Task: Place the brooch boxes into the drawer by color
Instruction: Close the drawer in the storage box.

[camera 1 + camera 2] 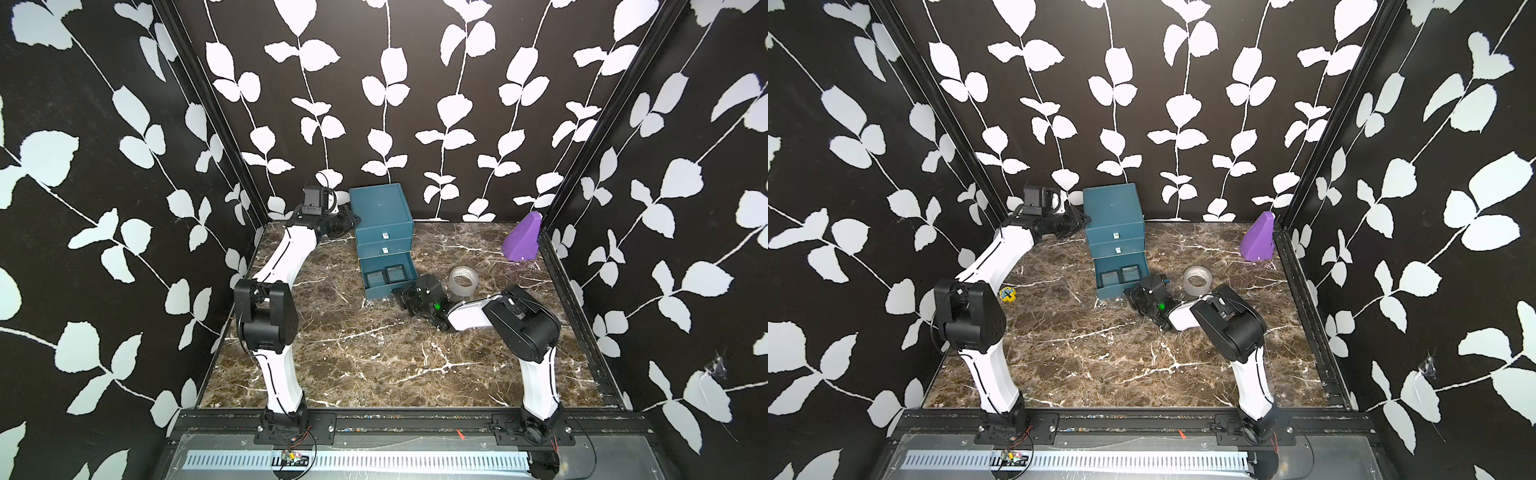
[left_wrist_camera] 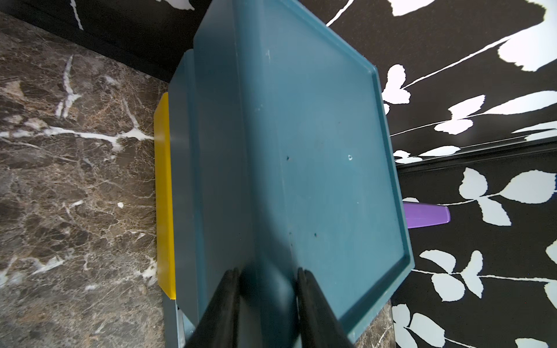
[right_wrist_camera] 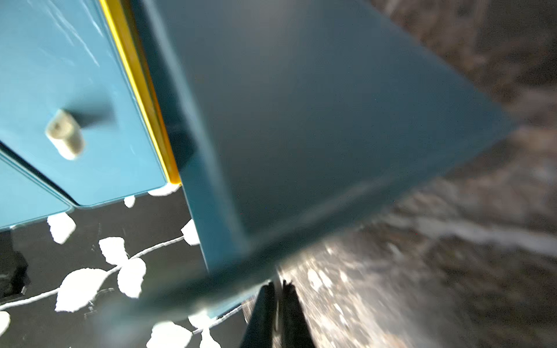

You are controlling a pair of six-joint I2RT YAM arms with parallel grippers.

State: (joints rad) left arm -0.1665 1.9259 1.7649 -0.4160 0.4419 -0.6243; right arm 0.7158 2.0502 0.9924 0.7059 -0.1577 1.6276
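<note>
**Item: chest [image 1: 382,208], teal, three drawers.** Stands at the back of the table [image 1: 374,365], middle, near the rear wall. Fronts face the robot's side. The top two drawers are closed; the bottom drawer [image 1: 376,291] is pulled out.

**Contents.** Two black boxes [image 1: 374,277] [image 1: 395,273] lie flat, side by side across the drawer's width. No grey or yellow boxes show on the table. A yellow edge [image 3: 141,90] shows against the chest in both wrist views (what it belongs to cannot be told).

**Axis.** The open drawer's long axis runs front to back, and its mouth faces up.

**Left gripper [image 2: 268,274].** At the chest's left side, near its front top corner, with its jaws narrowed onto the teal body and one finger on each side: a bracing hold.

**Right gripper [image 1: 398,294].** Nearly closed, low at the drawer's front right. Whether it pinches the pull cannot be told, because the wrist view is blurred.

**Step (judged).** The black pair is filed, so closing the bottom drawer looks like the work in hand.

**Next move needs.** A straight push along the drawer's axis while the left gripper steadies the chest. An off-centre push may skew the drawer.

**Bystanders.** Tape roll [image 1: 464,280] and purple wedge [image 1: 523,241] are not involved.
</note>
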